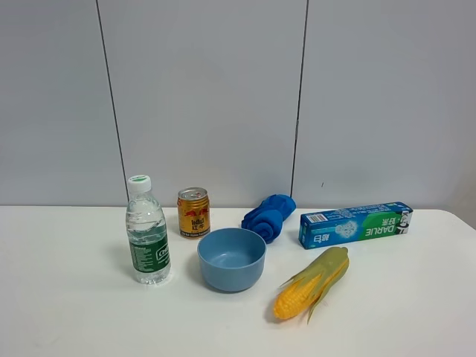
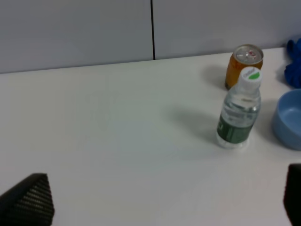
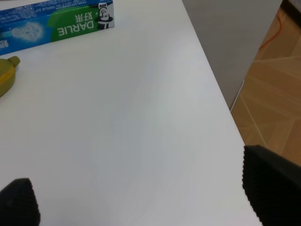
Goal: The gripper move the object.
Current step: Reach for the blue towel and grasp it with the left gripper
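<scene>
On the white table stand a clear water bottle with a green label, a gold-red can, a blue bowl, a rolled blue towel, a green-blue toothpaste box and a corn cob. Neither gripper shows in the exterior high view. My left gripper is open and empty over bare table, well short of the bottle, can and bowl. My right gripper is open and empty, away from the toothpaste box and the corn tip.
A grey panelled wall rises behind the table. In the right wrist view the table's right edge drops to a wooden floor. A piece of the blue towel shows beside the can in the left wrist view.
</scene>
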`<state>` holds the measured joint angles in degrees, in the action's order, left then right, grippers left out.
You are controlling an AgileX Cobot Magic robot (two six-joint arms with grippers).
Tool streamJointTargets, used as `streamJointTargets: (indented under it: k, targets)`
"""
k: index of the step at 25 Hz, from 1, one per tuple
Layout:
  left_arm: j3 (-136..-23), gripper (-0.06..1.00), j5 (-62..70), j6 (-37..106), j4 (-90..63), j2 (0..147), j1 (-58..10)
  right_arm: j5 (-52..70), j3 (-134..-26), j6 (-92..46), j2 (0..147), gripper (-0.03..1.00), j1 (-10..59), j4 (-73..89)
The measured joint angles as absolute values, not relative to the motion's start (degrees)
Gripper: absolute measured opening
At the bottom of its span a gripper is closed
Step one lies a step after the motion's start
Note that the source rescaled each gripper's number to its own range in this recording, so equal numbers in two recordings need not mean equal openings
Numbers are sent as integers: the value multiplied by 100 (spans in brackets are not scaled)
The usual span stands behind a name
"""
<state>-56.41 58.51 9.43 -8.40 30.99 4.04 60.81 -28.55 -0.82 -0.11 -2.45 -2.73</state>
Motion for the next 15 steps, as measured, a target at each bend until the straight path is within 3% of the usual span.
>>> streamJointTargets:
  k: [8, 15]
  targets:
    - [-7259, 100, 5851, 1033, -1309, 5388, 316, 6081, -2855, -82, -11, 100, -245, -273]
    - [-8940, 100, 5847, 1030, -1149, 7284, -784, 6081, -2855, -82, -11, 100, -245, -273]
